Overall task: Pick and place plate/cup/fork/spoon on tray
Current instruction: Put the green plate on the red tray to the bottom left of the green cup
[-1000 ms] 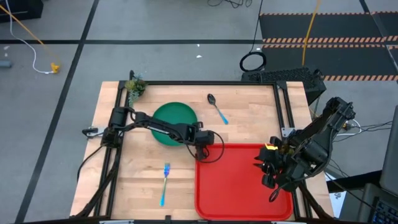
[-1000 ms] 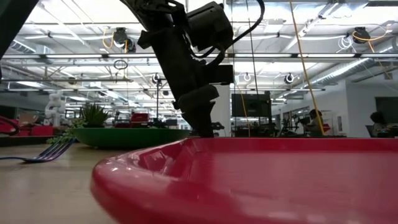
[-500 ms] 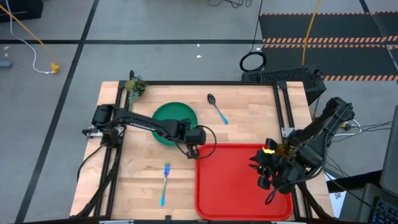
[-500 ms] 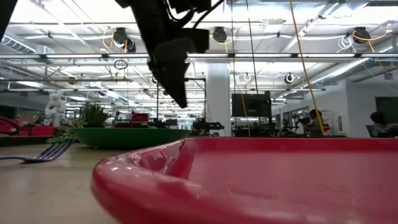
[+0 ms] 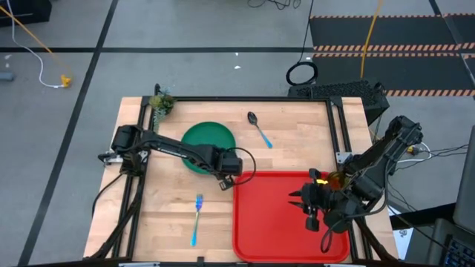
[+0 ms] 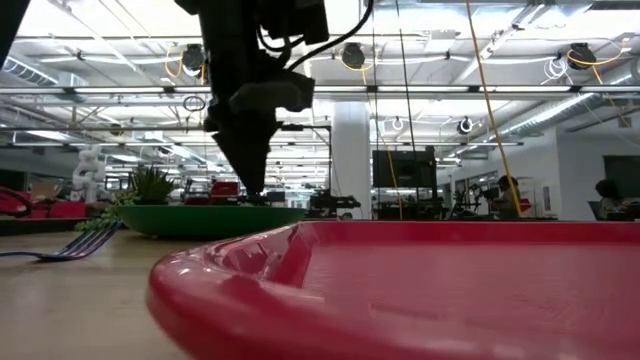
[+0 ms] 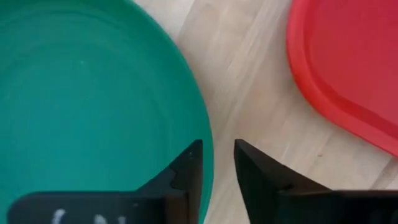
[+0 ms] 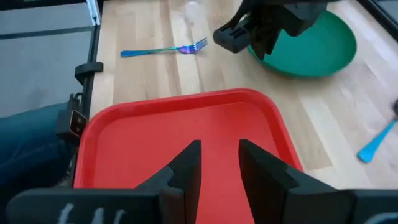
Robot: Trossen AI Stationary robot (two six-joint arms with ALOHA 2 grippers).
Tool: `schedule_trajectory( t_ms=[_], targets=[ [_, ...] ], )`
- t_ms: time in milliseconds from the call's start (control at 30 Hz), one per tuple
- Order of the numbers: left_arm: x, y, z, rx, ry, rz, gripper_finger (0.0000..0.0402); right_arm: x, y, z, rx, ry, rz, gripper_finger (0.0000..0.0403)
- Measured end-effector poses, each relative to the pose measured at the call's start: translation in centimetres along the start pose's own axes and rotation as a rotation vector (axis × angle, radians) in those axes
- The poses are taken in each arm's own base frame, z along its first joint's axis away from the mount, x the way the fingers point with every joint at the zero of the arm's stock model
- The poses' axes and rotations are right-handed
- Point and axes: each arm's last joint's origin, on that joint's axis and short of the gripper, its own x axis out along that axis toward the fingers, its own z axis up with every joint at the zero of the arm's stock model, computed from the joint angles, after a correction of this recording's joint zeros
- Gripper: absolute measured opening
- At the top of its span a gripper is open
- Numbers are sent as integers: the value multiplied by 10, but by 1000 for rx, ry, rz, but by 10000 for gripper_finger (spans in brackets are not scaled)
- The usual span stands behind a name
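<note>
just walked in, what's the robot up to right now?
Tableware goes onto the red tray, which has nothing on it yet. The left gripper, slightly open, hovers at the rim of the green plate near the tray's corner. The right gripper waits over the tray. The fork and spoon lie on the table.

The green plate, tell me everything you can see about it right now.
The plate is round, dark green, smooth and plastic-looking, with a shallow raised rim. It lies flat and empty on the wooden table, just off the red tray's far-left corner, apart from it. The left gripper hangs right at the plate's tray-side edge, jaws narrowly apart astride the rim; contact can't be told.
</note>
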Motion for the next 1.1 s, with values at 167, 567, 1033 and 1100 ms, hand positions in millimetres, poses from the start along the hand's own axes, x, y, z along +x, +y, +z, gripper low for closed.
schedule_trajectory(
  t_ms=[167,567,1033,1100],
  targets=[
    [6,-1,0,-56,4,27,127,3,-2,4,-31,-9,-9,100],
    [22,-9,-4,-68,-17,129,133,13,-13,15,-80,-27,-52,100],
    [31,-19,-12,45,45,104,11,14,-13,18,-129,-40,-46,100],
    [25,-19,-14,66,51,105,13,12,-14,18,-125,-45,-43,100]
  ],
)
